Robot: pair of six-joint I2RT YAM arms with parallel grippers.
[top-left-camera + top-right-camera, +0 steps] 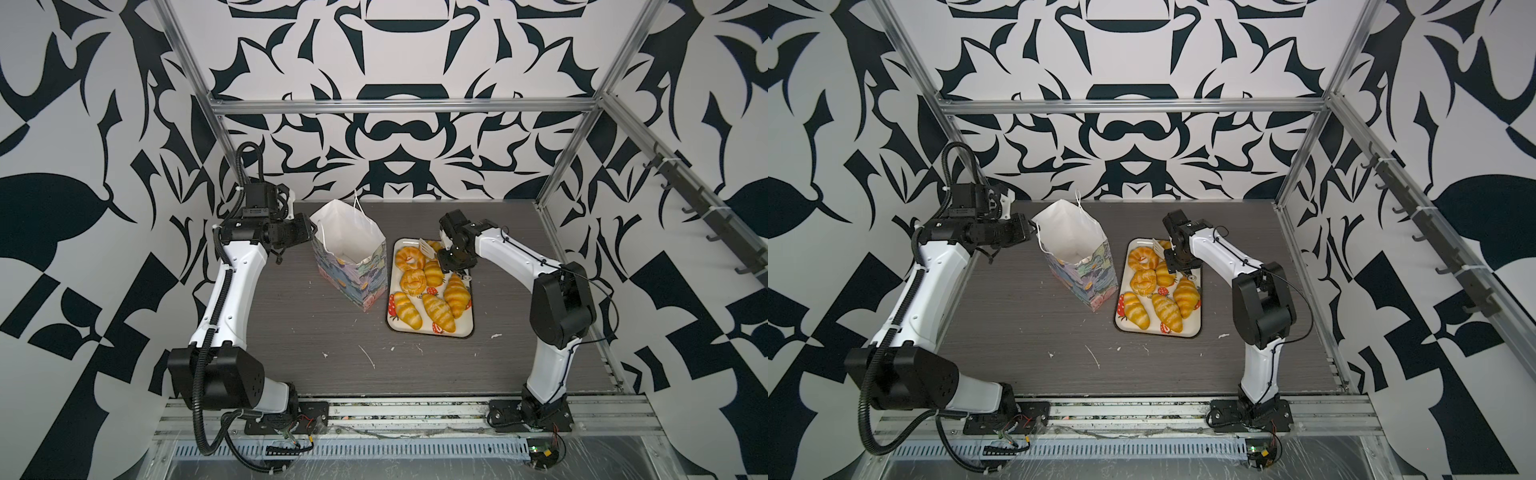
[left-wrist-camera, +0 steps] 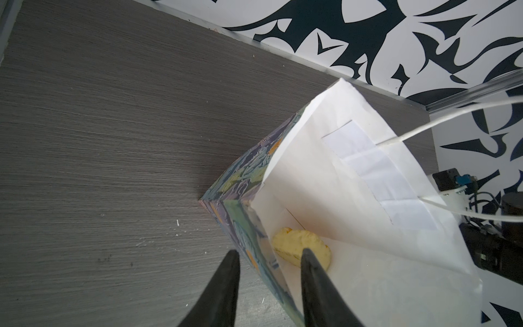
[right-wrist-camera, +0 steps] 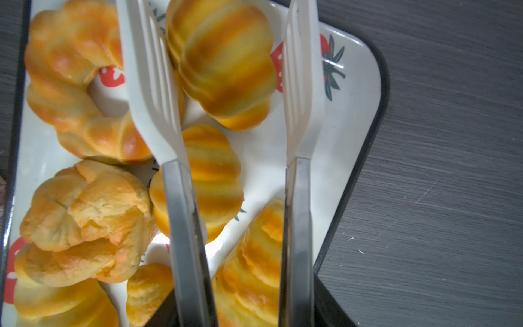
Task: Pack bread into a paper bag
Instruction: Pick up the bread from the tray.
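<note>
The right gripper point(image 1: 449, 259) is clenched on the metal shanks of a pair of tongs point(image 3: 181, 212), and the tongs' white slotted blades stand apart over the far end of the tray point(image 1: 432, 333). What matters for the coming move is that one croissant point(image 3: 223, 62) lies between those blades, out toward their tips. Its long axis runs roughly along the tongs, a little askew, so closing them would likely squeeze it across its narrower width. One blade overlaps that croissant's edge in the right wrist view. How high the blades hang above the bread cannot be told from there. A second croissant point(image 3: 209, 181) sits further back under the same shank, and a ring bun point(image 3: 76, 85) lies just outside it, near enough to be nudged. The rest of the bread rests on the tray, just beside the paper bag point(image 1: 353, 274), which stands open-mouthed between the tray and the left arm. The left gripper point(image 2: 268, 252) straddles the bag's near wall with its fingers parted, one inside and one outside. Whether they press the paper cannot be told. One pale piece of bread point(image 2: 300, 246) already lies on the bag's floor. The right arm is plainly the nearer one to the tray.
</note>
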